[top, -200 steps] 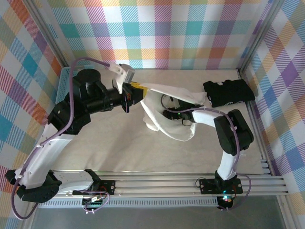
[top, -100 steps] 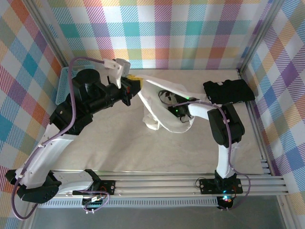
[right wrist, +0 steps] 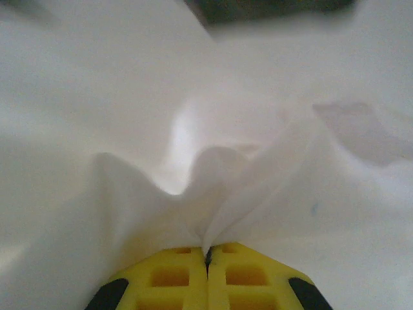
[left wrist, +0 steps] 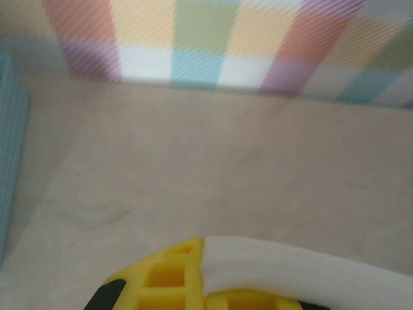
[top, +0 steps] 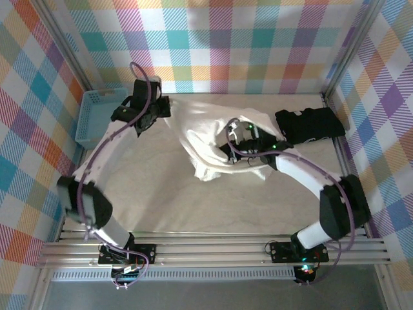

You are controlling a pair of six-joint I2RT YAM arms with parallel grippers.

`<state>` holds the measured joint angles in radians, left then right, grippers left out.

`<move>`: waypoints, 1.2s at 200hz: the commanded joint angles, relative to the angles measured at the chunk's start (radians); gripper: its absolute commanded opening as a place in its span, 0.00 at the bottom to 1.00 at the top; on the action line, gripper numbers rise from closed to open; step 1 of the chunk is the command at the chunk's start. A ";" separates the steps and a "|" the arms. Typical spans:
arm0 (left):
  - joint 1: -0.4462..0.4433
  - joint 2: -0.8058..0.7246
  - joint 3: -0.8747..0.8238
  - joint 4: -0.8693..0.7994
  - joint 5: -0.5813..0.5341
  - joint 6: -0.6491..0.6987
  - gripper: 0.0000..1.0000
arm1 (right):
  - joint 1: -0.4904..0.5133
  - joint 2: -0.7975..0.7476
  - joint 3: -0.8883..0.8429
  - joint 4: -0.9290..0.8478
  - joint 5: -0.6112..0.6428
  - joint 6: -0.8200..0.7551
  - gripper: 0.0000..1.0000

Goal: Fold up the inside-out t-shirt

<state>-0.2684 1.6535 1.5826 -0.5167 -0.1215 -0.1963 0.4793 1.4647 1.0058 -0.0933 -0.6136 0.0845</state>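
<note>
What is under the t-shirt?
Table shows around the t-shirt, and the right gripper pinches a fold of it. What lies beneath the cloth is covered.

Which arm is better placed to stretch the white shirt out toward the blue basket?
Probably left: left gripper clamps the t-shirt edge nearest the blue basket; right gripper pinches its bunched middle.

Left gripper [left wrist: 204, 284] is sitting at the bottom edge, yellow jaws closed and pinching a white strip of the shirt [left wrist: 303, 274]. The strip is running from the jaws off to the right along the bottom. Beige table [left wrist: 226, 161] is lying beyond, slightly blurred. Plaid wall [left wrist: 206, 39] is standing along the table's far side. Blue basket [left wrist: 10, 148] edge is showing at far left, on the table.
</note>
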 commanded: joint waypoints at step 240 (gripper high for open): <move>0.024 -0.447 -0.848 0.675 0.436 -0.226 0.81 | -0.107 -0.045 0.093 0.331 -0.352 -0.078 0.00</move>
<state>-0.2287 1.2232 0.6666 0.0792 0.2226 -0.4381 0.3836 1.4670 1.0821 0.4000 -0.7948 0.1799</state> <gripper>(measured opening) 0.775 0.042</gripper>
